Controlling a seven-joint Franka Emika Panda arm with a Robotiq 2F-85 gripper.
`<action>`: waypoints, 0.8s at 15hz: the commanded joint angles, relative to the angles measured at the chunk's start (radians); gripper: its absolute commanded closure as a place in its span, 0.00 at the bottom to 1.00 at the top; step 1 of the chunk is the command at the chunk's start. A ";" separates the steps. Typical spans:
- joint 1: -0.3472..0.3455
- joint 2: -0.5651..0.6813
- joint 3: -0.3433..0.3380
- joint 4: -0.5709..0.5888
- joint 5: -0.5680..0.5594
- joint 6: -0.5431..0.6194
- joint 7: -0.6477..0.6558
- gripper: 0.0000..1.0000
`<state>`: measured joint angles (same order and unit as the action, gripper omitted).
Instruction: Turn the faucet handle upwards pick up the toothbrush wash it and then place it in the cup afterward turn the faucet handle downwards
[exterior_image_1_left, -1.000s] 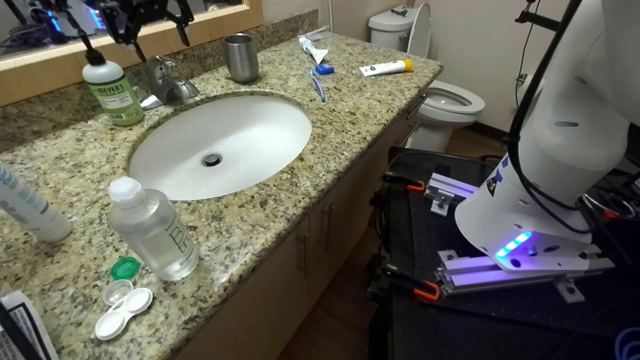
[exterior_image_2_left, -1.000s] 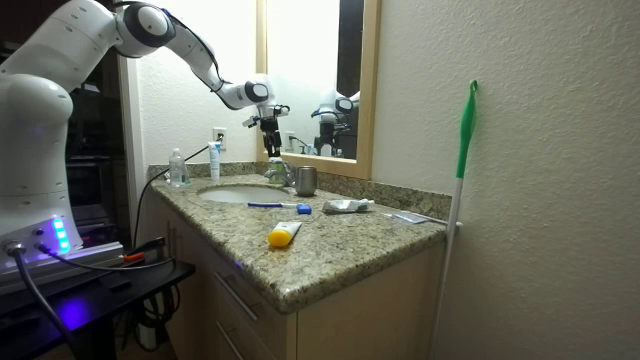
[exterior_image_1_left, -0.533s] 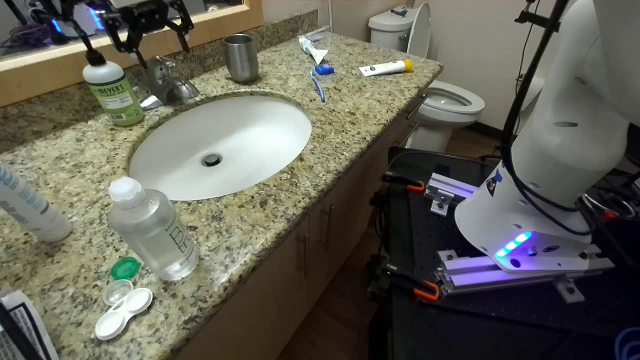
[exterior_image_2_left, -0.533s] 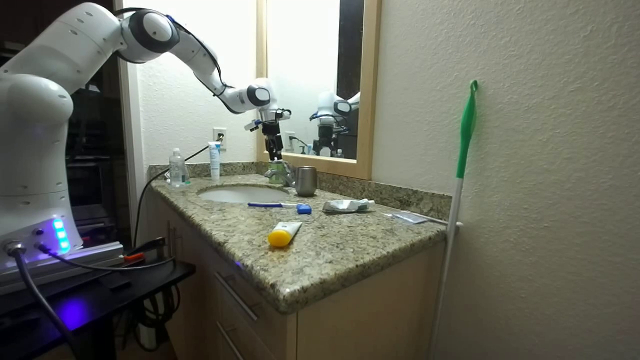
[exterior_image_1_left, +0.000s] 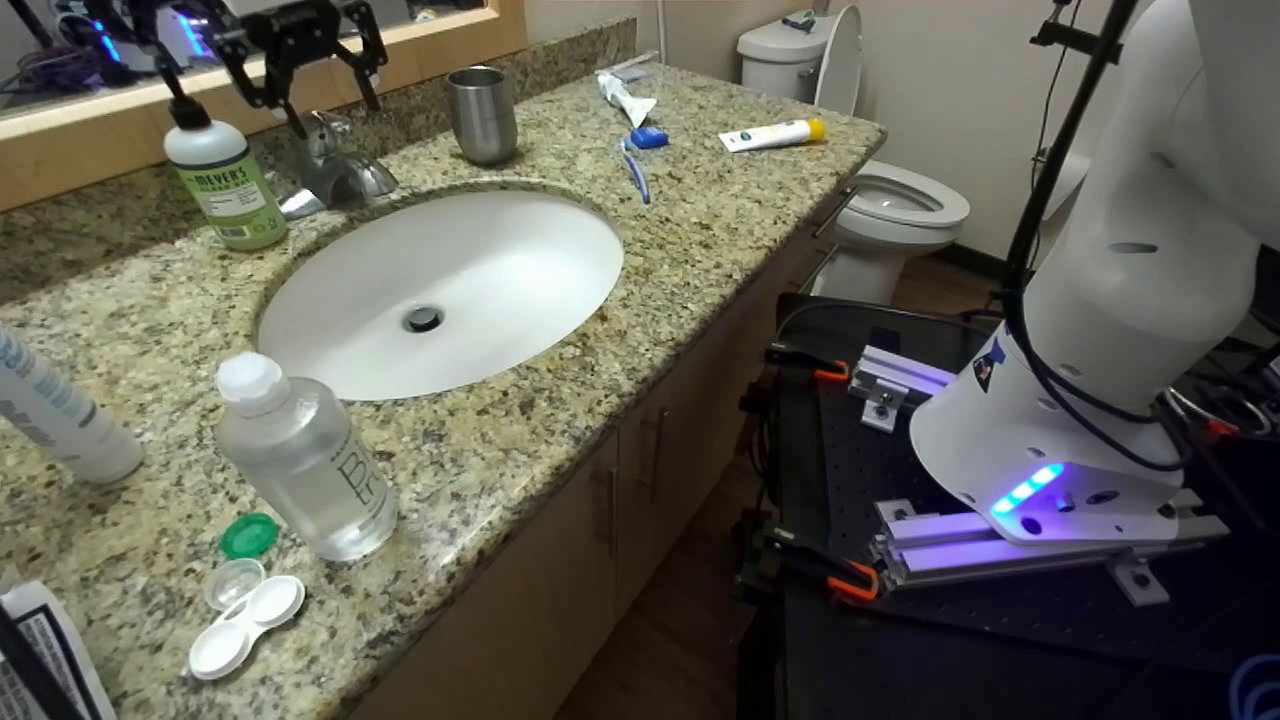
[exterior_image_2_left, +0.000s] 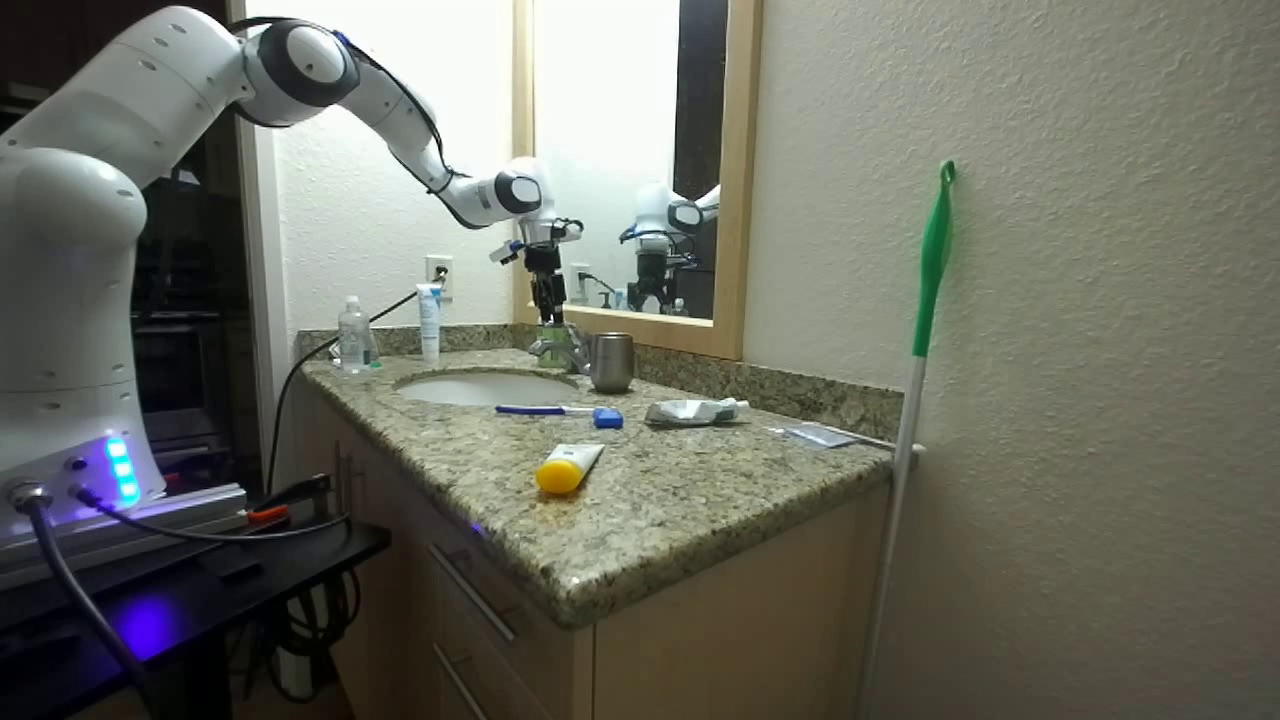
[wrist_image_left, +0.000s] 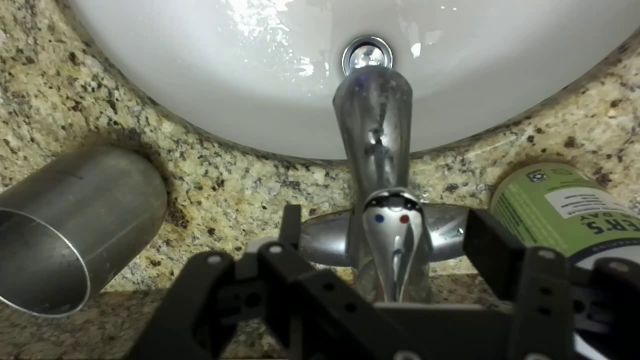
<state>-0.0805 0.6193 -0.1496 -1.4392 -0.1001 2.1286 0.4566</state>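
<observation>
My fingers (wrist_image_left: 492, 255) stand wide apart, one on either side of the faucet handle (wrist_image_left: 395, 242), gripping nothing; I judge they straddle it so that I can close on it and turn it upwards. The toothbrush (exterior_image_1_left: 637, 174) lies on the counter (exterior_image_1_left: 700, 230) beside the sink (exterior_image_1_left: 500, 265), untouched because, I suppose, the faucet (wrist_image_left: 377, 125) must run first. The cup (wrist_image_left: 107, 192) stands upright near the faucet, open end up, so, I judge, the washed toothbrush can drop straight in.

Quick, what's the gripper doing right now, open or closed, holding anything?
Gripper: open, holding nothing; in the wrist view its jaws stand apart on either side of the faucet handle.
</observation>
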 joint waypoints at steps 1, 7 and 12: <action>0.008 0.002 -0.009 0.009 0.021 -0.017 -0.011 0.47; 0.006 0.002 -0.008 0.013 0.032 -0.019 -0.001 0.91; -0.028 -0.087 0.025 -0.035 0.162 0.059 -0.007 0.93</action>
<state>-0.0911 0.6117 -0.1509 -1.4399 -0.0318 2.1400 0.4563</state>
